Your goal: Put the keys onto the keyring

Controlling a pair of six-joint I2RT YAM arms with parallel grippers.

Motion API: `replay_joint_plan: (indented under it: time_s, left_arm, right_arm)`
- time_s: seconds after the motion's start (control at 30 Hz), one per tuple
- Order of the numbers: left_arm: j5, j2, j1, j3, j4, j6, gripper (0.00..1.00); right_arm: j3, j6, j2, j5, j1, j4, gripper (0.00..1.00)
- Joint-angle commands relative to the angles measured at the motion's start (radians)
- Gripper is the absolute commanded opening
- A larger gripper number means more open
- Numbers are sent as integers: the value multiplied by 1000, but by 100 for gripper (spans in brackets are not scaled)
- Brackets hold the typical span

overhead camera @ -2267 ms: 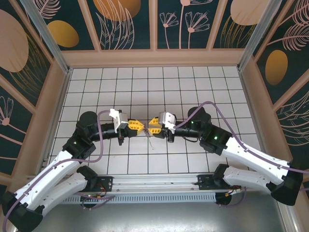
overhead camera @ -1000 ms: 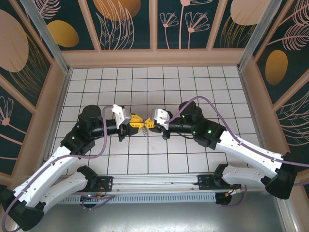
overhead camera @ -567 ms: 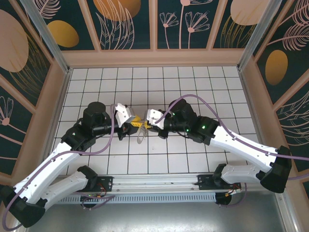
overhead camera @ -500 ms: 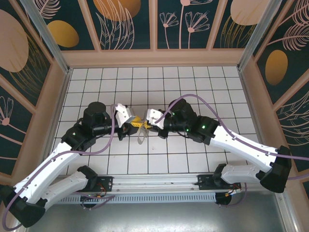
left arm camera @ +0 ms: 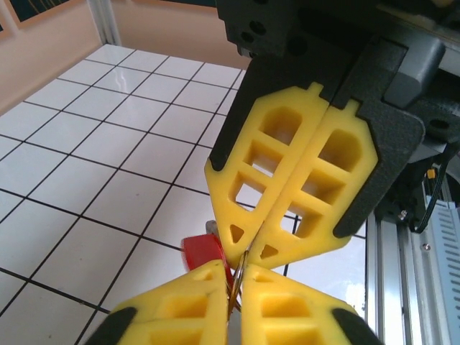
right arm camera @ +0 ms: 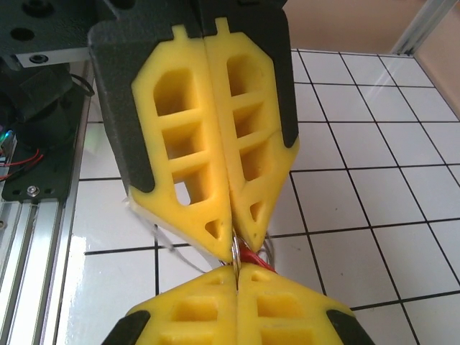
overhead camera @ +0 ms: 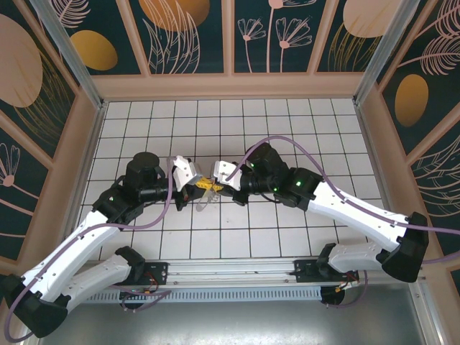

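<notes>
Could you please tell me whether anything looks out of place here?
Nothing stands out. The left tool and right tool meet tip to tip, both shut on one thin metal piece; the red-headed piece and pale keyring hang just below.

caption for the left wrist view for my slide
Left gripper and right gripper meet tip to tip, both shut, a red-headed piece beside the tips, above white tiles.
</notes>
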Motion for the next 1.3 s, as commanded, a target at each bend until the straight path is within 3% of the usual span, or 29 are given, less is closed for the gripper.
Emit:
replay_joint_plan:
  time_s: [0.0,0.33,0.63,0.9,1.1,1.17,1.27]
  left_arm:
    - [34,-10,-3,-12,23,6,0]
    - [94,-67,-2,-51,133,-57,0]
    - [165,-95,-3,-130,399,-206,0]
    - [174,-100,-3,-118,387,-209,0]
    - [170,-100,-3,-107,366,-206,0]
    - [167,-100,-3,-102,354,-200,0]
    - [164,-95,-3,-91,328,-185,0]
  right_arm:
    - [46,-17,14,-28,17,14,0]
    - [4,-4,-42,-61,2,56,0]
    - [-106,1,-108,-95,0,135,15]
    - [-151,-14,-115,-78,-9,156,14]
    - [-184,-24,-141,-45,-8,173,0]
    - [-188,-25,-149,-36,-9,172,0]
    - [-201,-29,-169,-22,-1,184,8]
